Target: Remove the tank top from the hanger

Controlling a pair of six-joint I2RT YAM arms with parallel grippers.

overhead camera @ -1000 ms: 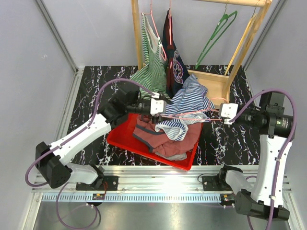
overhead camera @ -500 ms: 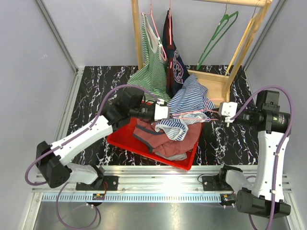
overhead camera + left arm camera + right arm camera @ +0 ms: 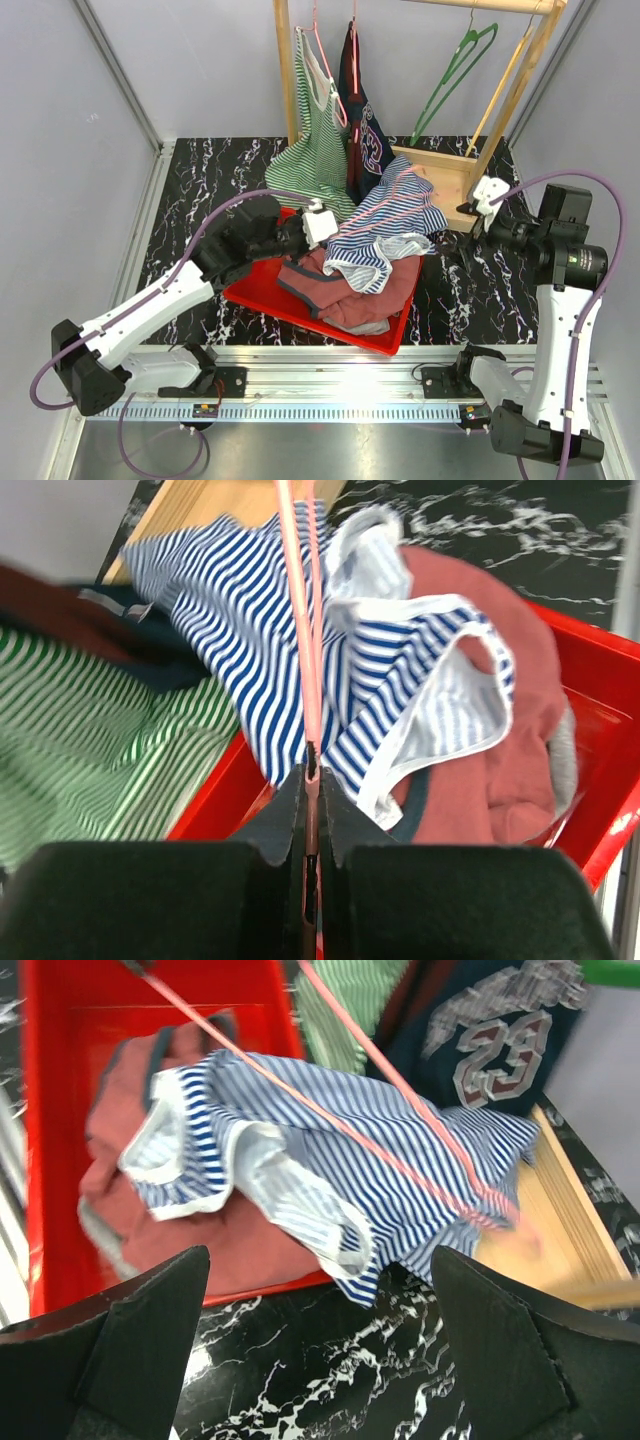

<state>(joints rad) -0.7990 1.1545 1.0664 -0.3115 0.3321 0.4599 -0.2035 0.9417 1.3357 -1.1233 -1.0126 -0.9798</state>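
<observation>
The blue-and-white striped tank top [image 3: 390, 222] [image 3: 245, 610] [image 3: 350, 1140] lies crumpled over the clothes in the red tray [image 3: 258, 292] and onto the wooden rack base [image 3: 440, 165]. A thin pink hanger [image 3: 378, 217] [image 3: 300, 630] [image 3: 400, 1090] is held slanted in the air above its fabric. My left gripper [image 3: 322, 225] [image 3: 312, 775] is shut on the hanger's near end, over the tray's back edge. My right gripper [image 3: 484, 200] [image 3: 320, 1260] is open and empty, raised beside the rack, to the right of the tank top and clear of the hanger.
On the rack's rail hang a green striped tank top [image 3: 318, 130], a navy jersey [image 3: 365, 130] and a bare green hanger [image 3: 450, 75]. Reddish-brown garments [image 3: 350, 300] fill the tray. Black marble tabletop [image 3: 470, 290] shows on both sides.
My right gripper opened and let go of the hanger's far end. My left gripper shut on the hanger and drew back left; the hanger stayed in the air above the tank top.
</observation>
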